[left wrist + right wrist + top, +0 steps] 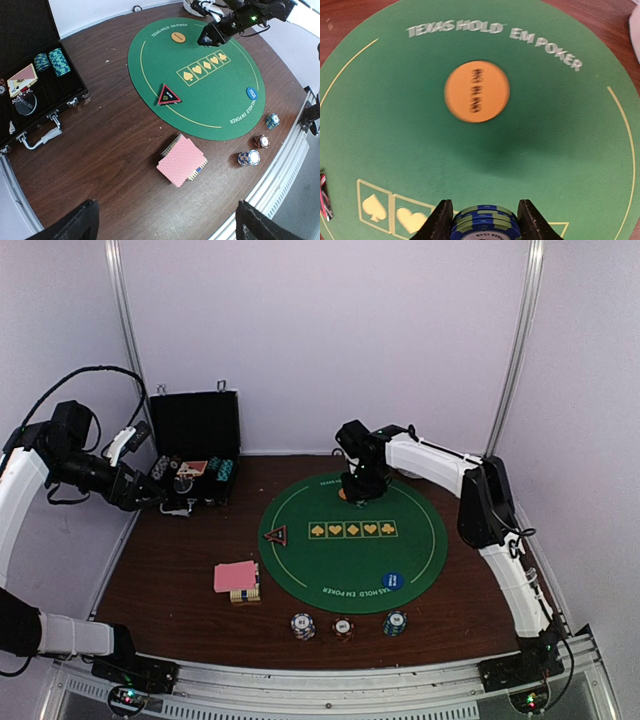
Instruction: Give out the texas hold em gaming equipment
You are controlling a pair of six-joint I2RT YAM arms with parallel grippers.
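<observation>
My right gripper is shut on a short stack of blue-and-green poker chips, held above the far part of the green mat. An orange round button lies on the mat just ahead of it. A red triangular button sits at the mat's left edge and a blue round button near its front right. Pink-backed cards lie left of the mat. Three chip stacks stand in front. My left gripper hangs open and empty, high at the left.
An open black case at the back left holds more chips and cards. A blue-and-yellow card box lies under the pink cards. A white rim shows beyond the mat's far right edge. Metal rails run along the table's front.
</observation>
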